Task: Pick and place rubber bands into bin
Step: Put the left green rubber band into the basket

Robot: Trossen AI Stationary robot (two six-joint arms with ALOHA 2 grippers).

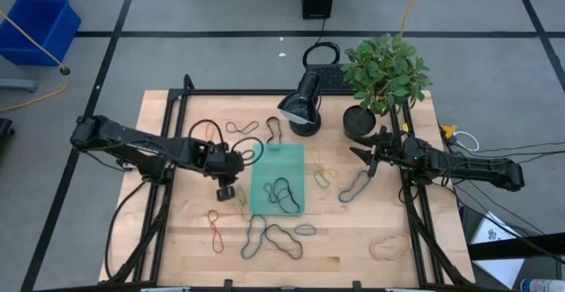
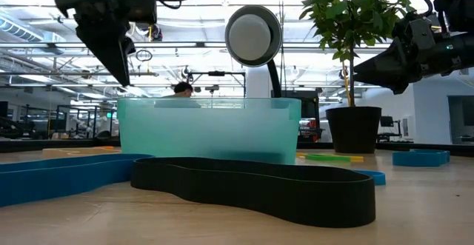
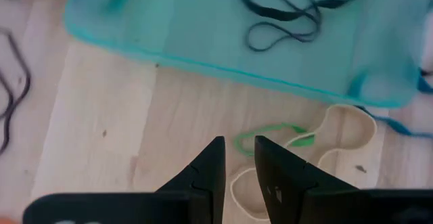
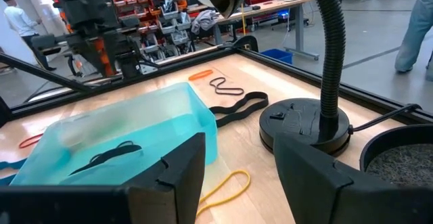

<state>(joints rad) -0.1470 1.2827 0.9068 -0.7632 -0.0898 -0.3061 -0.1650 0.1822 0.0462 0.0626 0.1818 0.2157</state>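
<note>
The teal bin stands mid-table with black rubber bands lying in it. More rubber bands lie flat on the wood around it: black, red, blue-grey and tan. My left gripper hangs above the table just left of the bin, pointing steeply down. Its fingers stand a narrow gap apart with nothing between them, over a green band and a tan band. My right gripper waits level at the right, open and empty.
A desk lamp and a potted plant stand at the far side, close to my right gripper. Black frame rails run along the table's left and right sides. A blue tub sits on the floor, far left.
</note>
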